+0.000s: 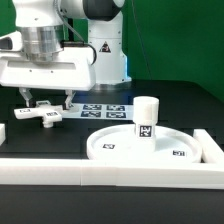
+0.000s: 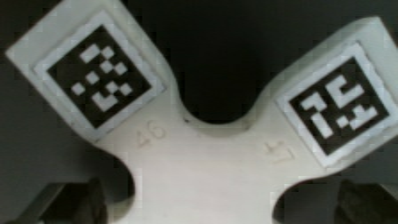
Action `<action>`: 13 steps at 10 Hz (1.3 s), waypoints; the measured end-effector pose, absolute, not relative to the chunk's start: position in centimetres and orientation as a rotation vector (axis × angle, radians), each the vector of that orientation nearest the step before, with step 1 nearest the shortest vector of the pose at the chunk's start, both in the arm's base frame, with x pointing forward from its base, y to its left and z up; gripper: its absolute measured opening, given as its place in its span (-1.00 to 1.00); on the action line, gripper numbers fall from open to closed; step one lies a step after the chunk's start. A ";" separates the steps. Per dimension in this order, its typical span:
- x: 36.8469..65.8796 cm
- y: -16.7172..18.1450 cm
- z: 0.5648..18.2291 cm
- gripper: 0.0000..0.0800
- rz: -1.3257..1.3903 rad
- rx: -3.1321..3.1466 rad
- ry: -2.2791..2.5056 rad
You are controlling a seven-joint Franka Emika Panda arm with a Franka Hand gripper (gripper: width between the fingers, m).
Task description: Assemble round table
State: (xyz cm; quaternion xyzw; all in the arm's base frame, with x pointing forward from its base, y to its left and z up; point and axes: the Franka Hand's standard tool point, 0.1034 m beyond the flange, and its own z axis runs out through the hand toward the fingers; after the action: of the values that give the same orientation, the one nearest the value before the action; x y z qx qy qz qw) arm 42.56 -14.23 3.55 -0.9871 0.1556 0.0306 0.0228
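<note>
The small cross-shaped foot [image 1: 40, 115] lies flat on the black table at the exterior view's left, tags up. My gripper [image 1: 44, 101] hangs right over it, fingers down on either side. In the wrist view the foot [image 2: 210, 150] fills the picture, two tagged arms spreading away. My gripper [image 2: 214, 216] straddles the foot's body, with a dark gap between each finger and the plastic, so it is open. The large round disc [image 1: 110, 146] lies at the exterior view's right. The short post [image 1: 146, 117] stands upright on it.
The marker board [image 1: 102, 108] lies beside the foot and behind the disc. A long white rail [image 1: 100, 173] runs along the front, and another rail [image 1: 211, 146] stands at the exterior view's right. The arm's base [image 1: 105, 55] is at the back.
</note>
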 end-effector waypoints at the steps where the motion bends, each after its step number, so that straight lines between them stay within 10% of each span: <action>1: 42.5 -14.2 3.4 0.62 0.099 -3.057 0.482; 13: 42.3 -13.6 3.0 0.62 0.119 -3.058 0.466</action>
State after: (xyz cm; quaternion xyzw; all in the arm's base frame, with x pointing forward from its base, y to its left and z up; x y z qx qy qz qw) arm 42.35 -13.56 3.00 -0.9876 0.1506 0.0383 0.0231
